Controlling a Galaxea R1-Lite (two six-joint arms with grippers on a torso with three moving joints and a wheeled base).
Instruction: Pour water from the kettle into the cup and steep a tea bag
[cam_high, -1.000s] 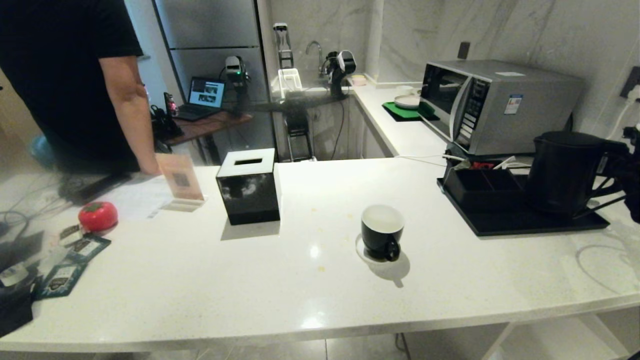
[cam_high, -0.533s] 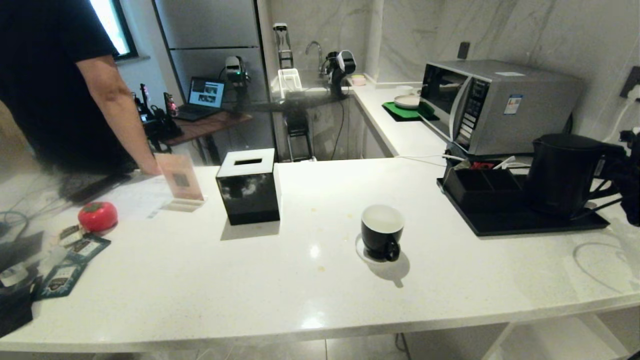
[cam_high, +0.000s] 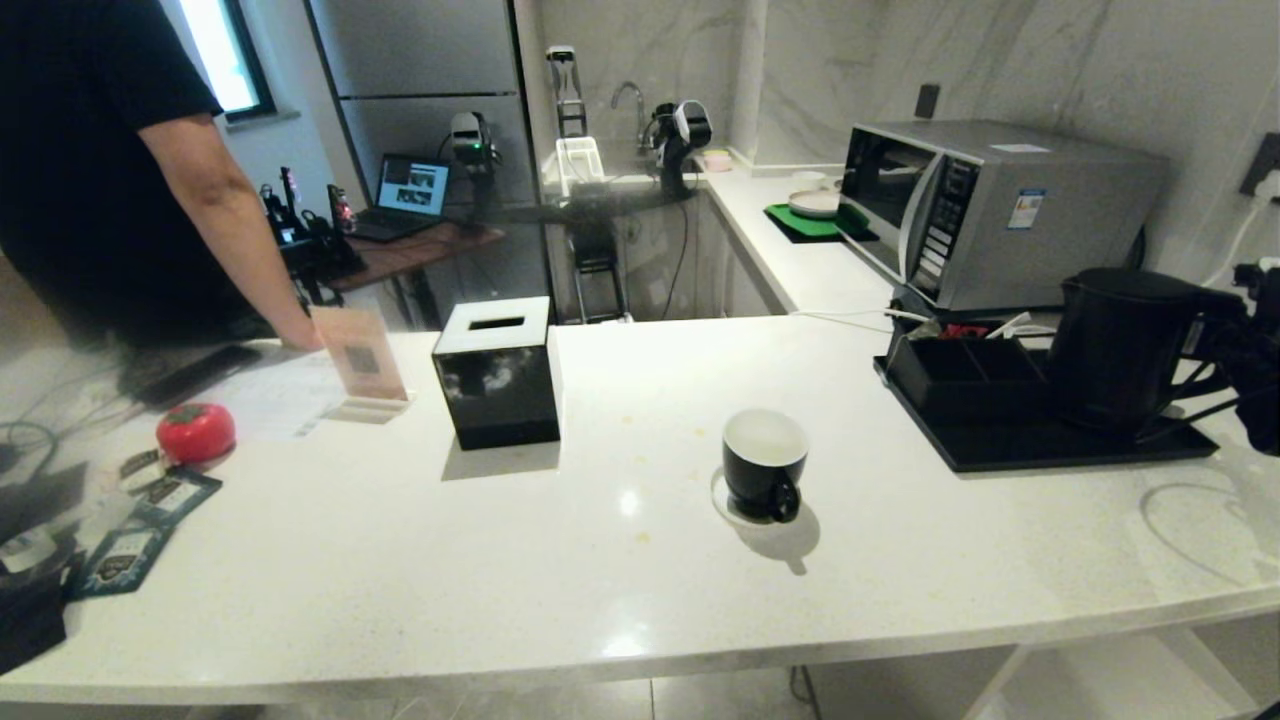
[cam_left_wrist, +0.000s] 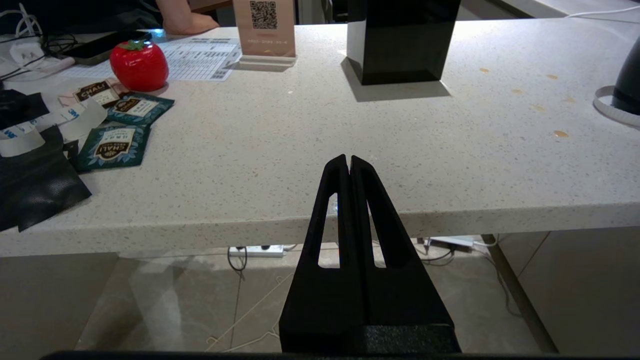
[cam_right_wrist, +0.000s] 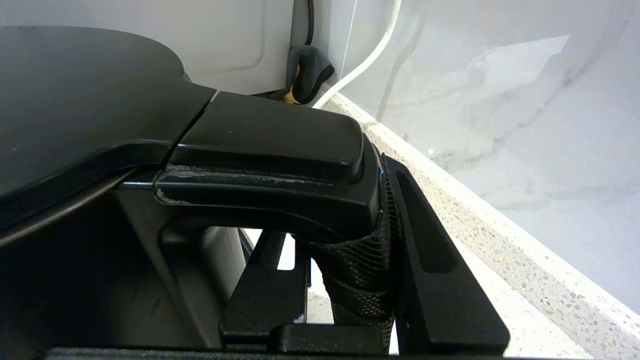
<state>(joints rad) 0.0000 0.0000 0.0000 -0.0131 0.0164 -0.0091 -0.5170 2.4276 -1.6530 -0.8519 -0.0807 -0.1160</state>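
Meanwhile the cup (cam_high: 764, 456) sits on its saucer (cam_high: 722, 503), white interior showing

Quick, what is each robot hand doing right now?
Left gripper: shut, empty, parked above the counter edge.
Right gripper: shut on the kettle handle, at the counter's right end.

matte black wedge-shaped pincer fingers (cam_left_wrist: 350, 210) with long slotted cutouts, no markings.
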